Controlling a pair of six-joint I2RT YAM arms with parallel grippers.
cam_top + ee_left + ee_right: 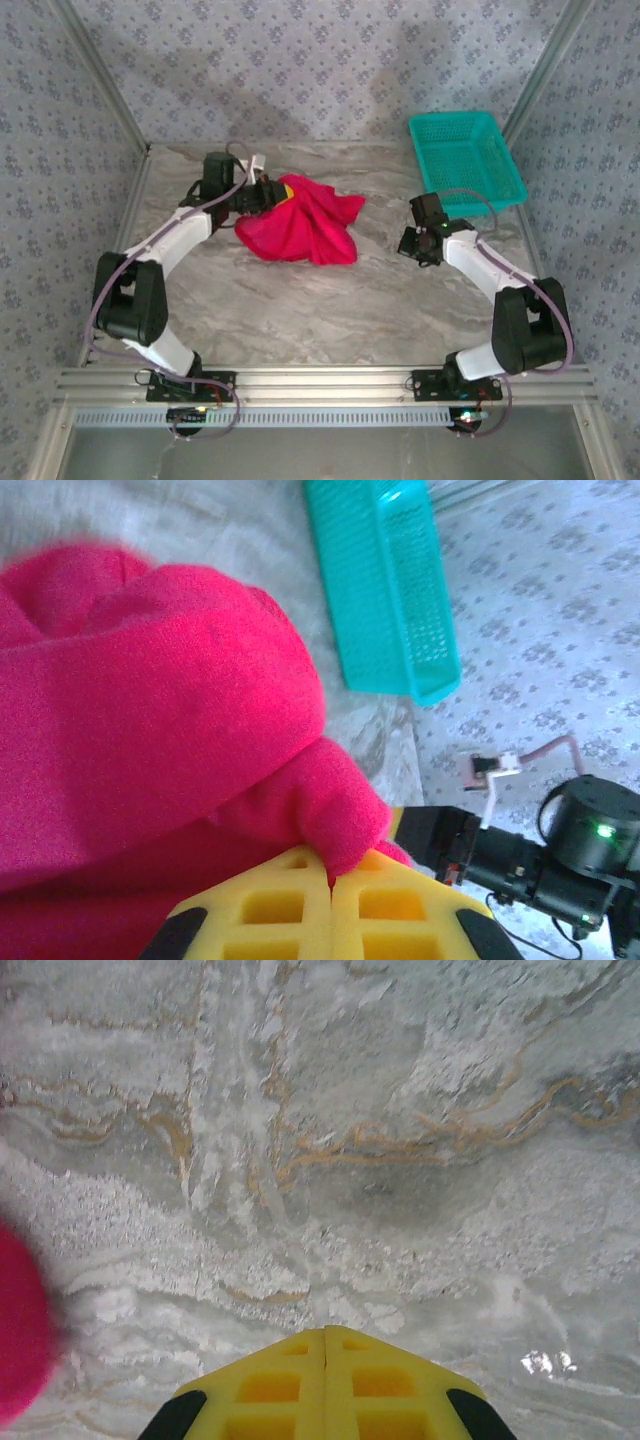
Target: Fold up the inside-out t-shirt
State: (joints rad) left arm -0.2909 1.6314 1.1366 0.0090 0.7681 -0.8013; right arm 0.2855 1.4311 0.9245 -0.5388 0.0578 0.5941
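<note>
T-shirt (300, 225): red, hanging in folds from the left end effector, left of centre.
Left end effector (331, 868): closed, pinching a fold at the T-shirt's left edge.
Right end effector (325, 1332): fingers together, holding nothing, over bare bench.
Basket (465, 155): teal, back right corner.

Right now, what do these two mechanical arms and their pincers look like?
Both the left arm and right arm have white shells between chunky black round joints, with a thin pinkish-grey cable looping alongside each. The left pincer and right pincer have bright yellow fingers moulded with square hollows, black at the outer corners. A small green light glows on the right arm.
</note>
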